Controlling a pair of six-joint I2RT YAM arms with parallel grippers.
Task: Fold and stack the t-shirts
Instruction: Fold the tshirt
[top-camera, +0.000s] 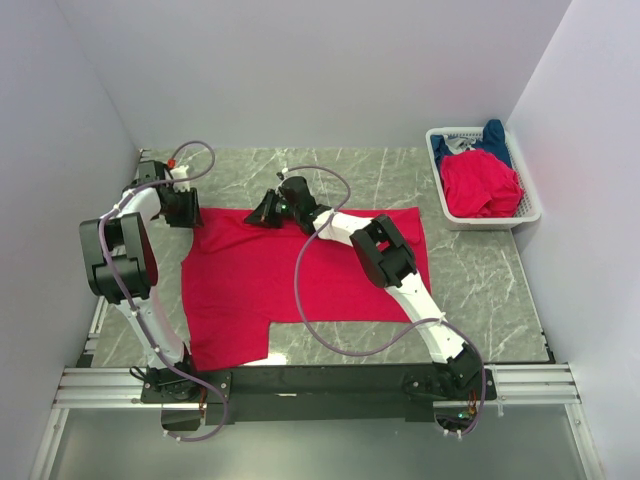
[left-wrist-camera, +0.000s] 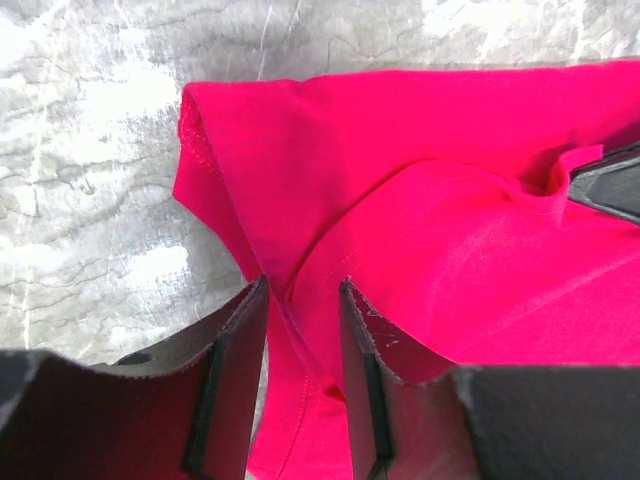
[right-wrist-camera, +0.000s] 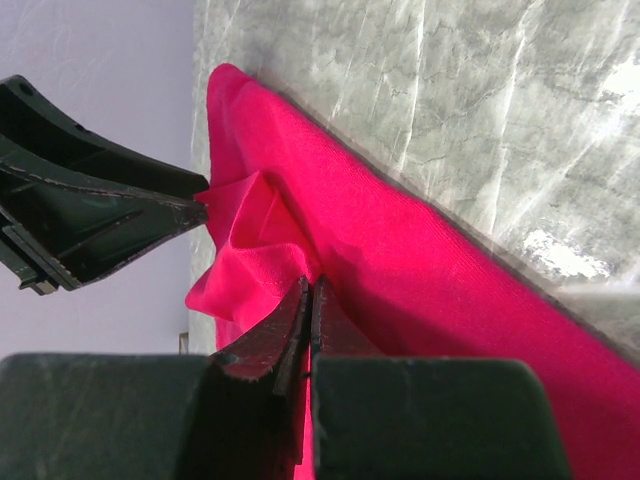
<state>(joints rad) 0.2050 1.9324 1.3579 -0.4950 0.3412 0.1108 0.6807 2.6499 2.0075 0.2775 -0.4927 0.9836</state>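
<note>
A bright red t-shirt (top-camera: 300, 285) lies spread flat on the marble table (top-camera: 480, 280). My left gripper (top-camera: 186, 210) is at its far left corner. In the left wrist view its jaws (left-wrist-camera: 303, 288) stand apart, astride a raised seam of the red cloth (left-wrist-camera: 450, 230) without pinching it. My right gripper (top-camera: 268, 210) is at the shirt's far edge, shut (right-wrist-camera: 310, 283) on a bunched fold of the red cloth (right-wrist-camera: 420, 290). The two grippers are close together; the left gripper's fingers (right-wrist-camera: 90, 215) show in the right wrist view.
A white mesh basket (top-camera: 530, 208) stands at the far right, holding a crumpled red t-shirt (top-camera: 480, 185) and a dark blue one (top-camera: 495, 135). Grey walls close in the table on the left, back and right. A cable loops over the shirt from the right arm.
</note>
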